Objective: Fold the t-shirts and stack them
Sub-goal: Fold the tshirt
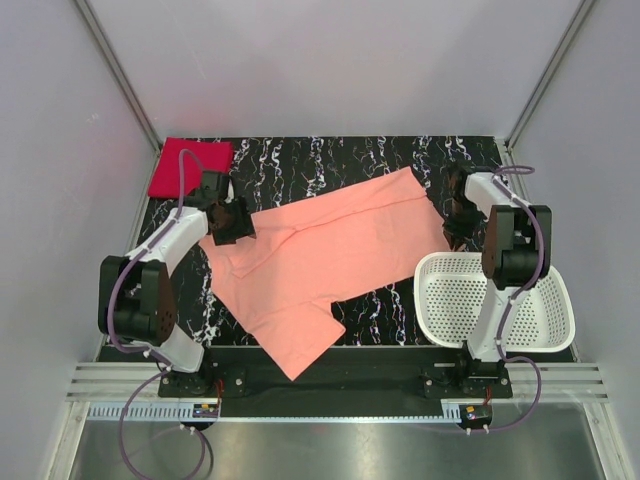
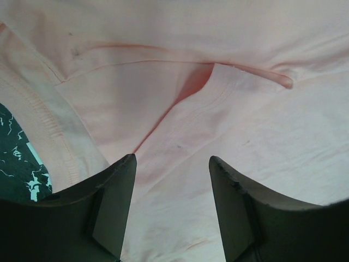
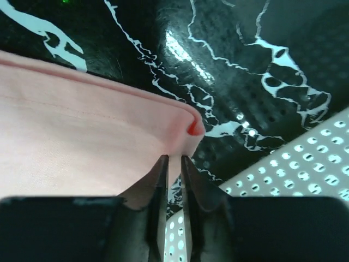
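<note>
The salmon t-shirt point(image 1: 320, 255) lies spread across the black marbled table, folded lengthwise, one sleeve toward the front. My left gripper point(image 1: 232, 222) is open over its left end; in the left wrist view the fingers point(image 2: 117, 202) straddle the pink cloth point(image 2: 180, 103) by a sleeve seam. My right gripper point(image 1: 452, 228) is nearly shut at the shirt's right corner; the right wrist view shows the folded pink edge point(image 3: 174, 134) beside the jaws. The red t-shirt point(image 1: 188, 166) lies as a folded rectangle at the back left corner.
A white perforated basket point(image 1: 493, 300) stands at the front right, just beside my right arm; its rim shows in the right wrist view point(image 3: 305, 169). White walls close in the table on three sides.
</note>
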`<state>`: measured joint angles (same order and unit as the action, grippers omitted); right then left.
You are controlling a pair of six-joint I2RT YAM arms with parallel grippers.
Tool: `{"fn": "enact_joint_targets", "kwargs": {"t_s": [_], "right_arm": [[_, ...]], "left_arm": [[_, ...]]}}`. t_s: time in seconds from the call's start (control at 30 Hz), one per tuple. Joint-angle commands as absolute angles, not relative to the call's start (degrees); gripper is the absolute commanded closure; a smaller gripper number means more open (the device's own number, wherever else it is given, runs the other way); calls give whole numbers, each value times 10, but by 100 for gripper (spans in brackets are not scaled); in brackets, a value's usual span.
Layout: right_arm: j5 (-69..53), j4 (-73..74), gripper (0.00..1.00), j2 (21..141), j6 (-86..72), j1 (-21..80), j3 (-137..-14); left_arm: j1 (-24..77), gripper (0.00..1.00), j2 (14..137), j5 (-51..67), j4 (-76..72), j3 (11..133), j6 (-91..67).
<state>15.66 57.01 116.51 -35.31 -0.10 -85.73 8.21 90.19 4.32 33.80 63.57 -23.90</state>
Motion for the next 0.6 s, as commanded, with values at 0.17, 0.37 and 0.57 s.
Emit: {"fn": "enact_joint_targets", "kwargs": {"t_s": [0.17, 0.37, 0.57], "right_arm": [[120, 536, 73, 1126, -327, 14, -880], [98, 526, 57, 1175, -292, 87, -974], [64, 532, 55, 1183, -301, 99, -987]], "left_arm": [[80, 39, 954, 18, 337, 679, -221], [80, 38, 1014, -33, 361, 739, -225], [80, 37, 1041, 72, 302, 765, -202]]}}
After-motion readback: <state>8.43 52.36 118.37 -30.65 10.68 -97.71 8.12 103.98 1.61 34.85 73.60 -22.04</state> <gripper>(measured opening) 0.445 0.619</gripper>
